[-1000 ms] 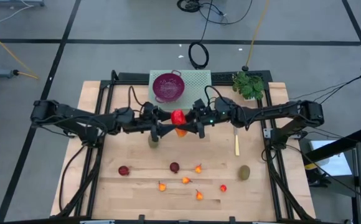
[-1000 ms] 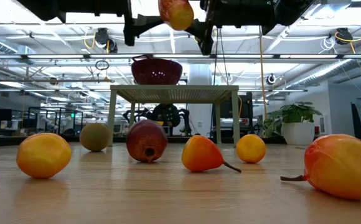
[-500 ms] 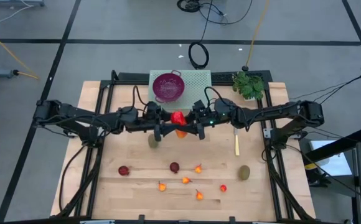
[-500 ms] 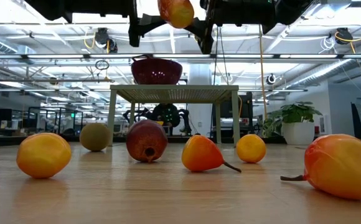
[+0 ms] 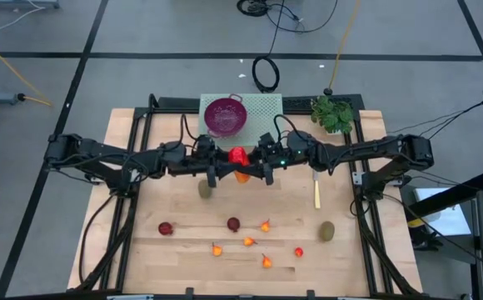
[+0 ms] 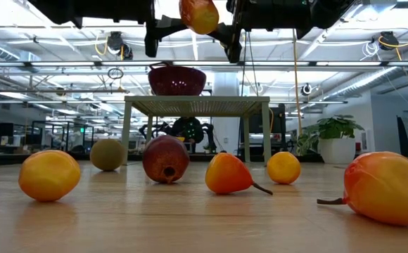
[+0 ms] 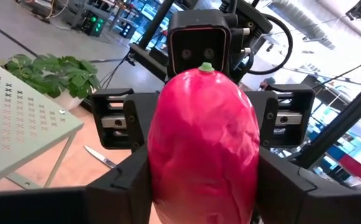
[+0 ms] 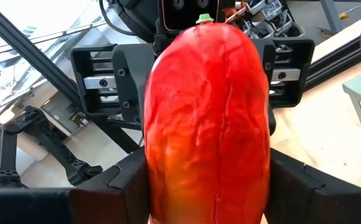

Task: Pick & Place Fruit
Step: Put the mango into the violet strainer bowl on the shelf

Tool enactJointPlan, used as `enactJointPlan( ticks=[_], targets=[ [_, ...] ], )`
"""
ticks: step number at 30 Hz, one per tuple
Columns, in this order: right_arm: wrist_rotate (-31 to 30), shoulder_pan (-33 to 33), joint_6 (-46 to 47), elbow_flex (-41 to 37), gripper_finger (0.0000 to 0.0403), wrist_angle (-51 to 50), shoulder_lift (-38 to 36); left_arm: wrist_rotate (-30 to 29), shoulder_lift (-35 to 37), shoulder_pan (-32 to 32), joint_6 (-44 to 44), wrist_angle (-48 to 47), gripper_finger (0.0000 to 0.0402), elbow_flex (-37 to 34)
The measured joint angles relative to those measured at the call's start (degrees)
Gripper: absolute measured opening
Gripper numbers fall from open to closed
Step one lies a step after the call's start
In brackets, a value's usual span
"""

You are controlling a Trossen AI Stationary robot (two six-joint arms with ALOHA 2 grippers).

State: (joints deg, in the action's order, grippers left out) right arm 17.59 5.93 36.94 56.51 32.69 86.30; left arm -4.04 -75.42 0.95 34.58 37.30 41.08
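Note:
The larger red-orange oblong fruit is held high above the table's middle, upright, with its green stem up. My left gripper reaches it from the table's left and my right gripper from the right. Both are shut on it. It fills both wrist views. On the table lie two brown-green ovals, two dark red balls and several tiny orange-red fruits. My left gripper pinches the oblong fruit's lower half between its two fingers. It comes level from the table's left, with one finger on the near side and one on the far side. The fruit is lifted clear and upright. My right gripper pinches the same fruit's lower half between its two fingers. It comes level from the table's right and faces the left gripper. The fruit stands upright between them, clear of the table.
The purple mesh bowl sits on a perforated raised stand at the far edge, just beyond the grippers. A potted plant stands at the far right. A yellow-handled knife lies right of centre.
My left gripper has edged a little toward the fruit. The fruit and my right gripper have stayed in place, high above the table.

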Motion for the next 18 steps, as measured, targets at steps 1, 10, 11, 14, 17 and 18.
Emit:
enactJointPlan(
  ticks=[1,10,11,14,17,18],
  targets=[
    [0.02,0.00,0.32,0.00,0.0228,0.02,0.00,0.10,0.00,0.11,0.29,0.06,0.0206,0.00],
    [1.02,-0.09,0.49,0.00,0.0279,-3.27,-0.04,-0.67,0.00,0.49,0.83,0.49,0.0203,0.00],
    [1.27,-0.09,0.47,0.00,0.0285,-4.39,-0.33,-0.71,0.06,0.49,0.63,0.44,0.0202,0.00],
    [1.26,-0.09,0.10,0.02,0.0304,-7.56,-0.61,-0.70,0.17,0.54,0.40,0.41,0.0202,0.00],
    [2.57,0.00,0.52,-0.01,0.0320,-10.72,-0.75,-0.65,0.17,1.01,0.12,0.11,0.0201,-0.04],
    [3.54,0.00,0.54,0.00,0.0325,-11.38,-0.99,-0.64,0.17,1.24,0.14,0.13,0.0201,-0.04]
  ],
)
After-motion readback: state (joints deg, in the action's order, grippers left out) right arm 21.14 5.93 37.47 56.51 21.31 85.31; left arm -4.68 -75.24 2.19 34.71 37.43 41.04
